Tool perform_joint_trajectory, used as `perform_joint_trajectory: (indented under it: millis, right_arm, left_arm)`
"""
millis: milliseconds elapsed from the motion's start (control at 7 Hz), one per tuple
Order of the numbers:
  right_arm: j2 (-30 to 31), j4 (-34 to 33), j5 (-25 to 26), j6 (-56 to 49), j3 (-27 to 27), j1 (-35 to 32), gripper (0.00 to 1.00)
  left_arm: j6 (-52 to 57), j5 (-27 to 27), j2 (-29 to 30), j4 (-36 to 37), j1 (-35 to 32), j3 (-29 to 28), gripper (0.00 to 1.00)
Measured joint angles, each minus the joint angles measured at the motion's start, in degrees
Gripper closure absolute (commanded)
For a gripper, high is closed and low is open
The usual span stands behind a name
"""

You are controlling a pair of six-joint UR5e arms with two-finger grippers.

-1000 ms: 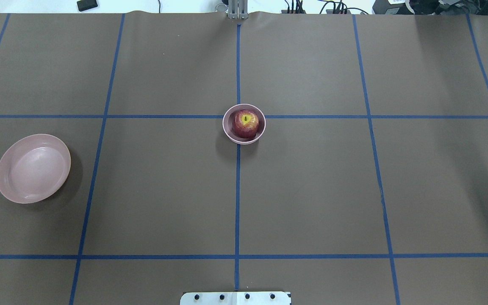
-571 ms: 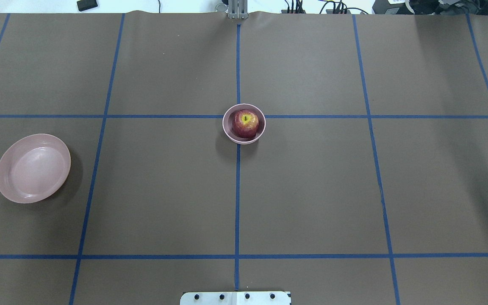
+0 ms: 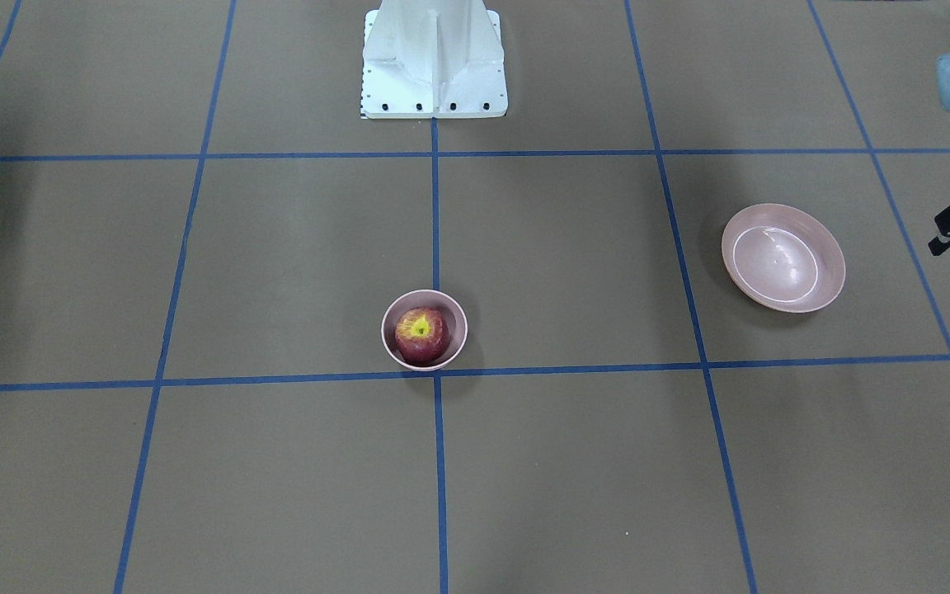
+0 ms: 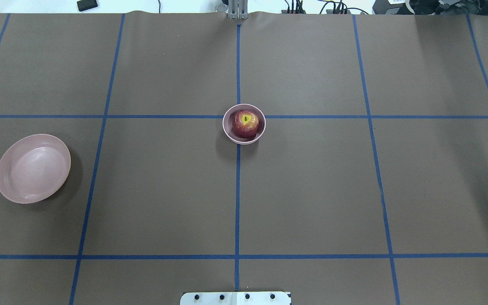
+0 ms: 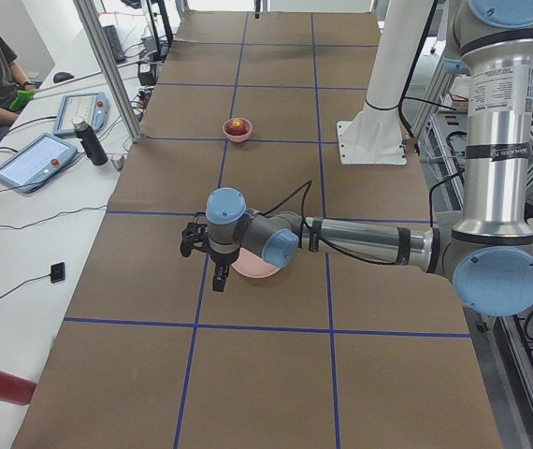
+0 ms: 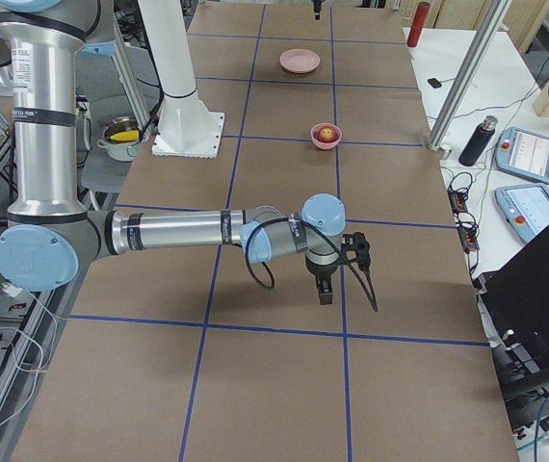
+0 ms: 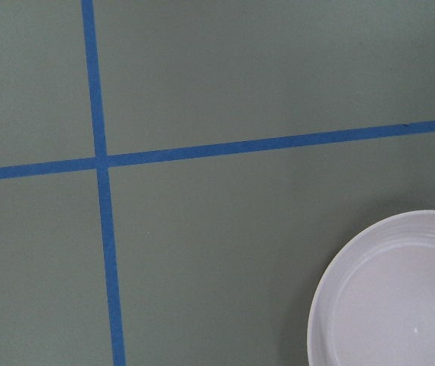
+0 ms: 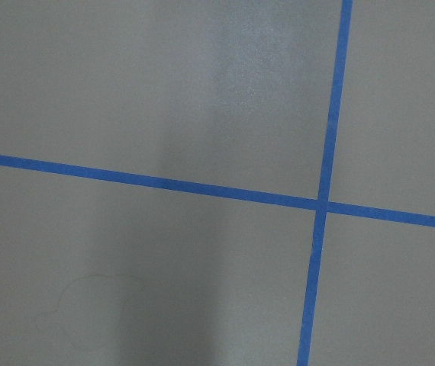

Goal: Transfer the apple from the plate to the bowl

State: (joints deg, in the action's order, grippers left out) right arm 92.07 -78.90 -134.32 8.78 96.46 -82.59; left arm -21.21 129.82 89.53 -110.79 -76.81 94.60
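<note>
The dark red apple (image 4: 245,123) with a yellow-green stem patch sits inside the small deep pink bowl (image 4: 228,127) at the table's middle; it also shows in the front view (image 3: 420,335). The wide shallow pink plate (image 4: 33,168) lies bare at the left, and its rim shows in the left wrist view (image 7: 393,297). My left gripper (image 5: 219,277) hangs pointing down beside the plate, near the table's left end. My right gripper (image 6: 323,289) hangs pointing down over bare table at the right end. Both are open.
Blue tape lines (image 4: 237,190) divide the brown table into squares. The white robot base (image 3: 434,62) stands at the near middle edge. Tablets and a bottle (image 5: 91,143) lie on the white side table, where a person sits.
</note>
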Motion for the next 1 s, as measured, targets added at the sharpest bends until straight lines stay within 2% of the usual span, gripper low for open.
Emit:
perform_joint_trajectory:
  millis: [143, 571, 1000]
  right_arm:
    - [-1.33, -2.06, -0.02, -0.10, -0.29, -0.40, 0.00]
    - [-5.22, -9.31, -0.06, -1.28, -0.49, -1.44, 0.00]
    - [-5.43, -11.28, 0.08, -3.56, -0.35, -3.89, 0.00]
  left_arm:
    - [1.33, -1.14, 1.75, 1.60, -1.60, -1.30, 0.02]
    - [11.32, 4.37, 3.49, 13.65, -7.17, -2.25, 0.02]
    - [11.78, 5.30, 0.67, 14.80, -7.96, -1.53, 0.02]
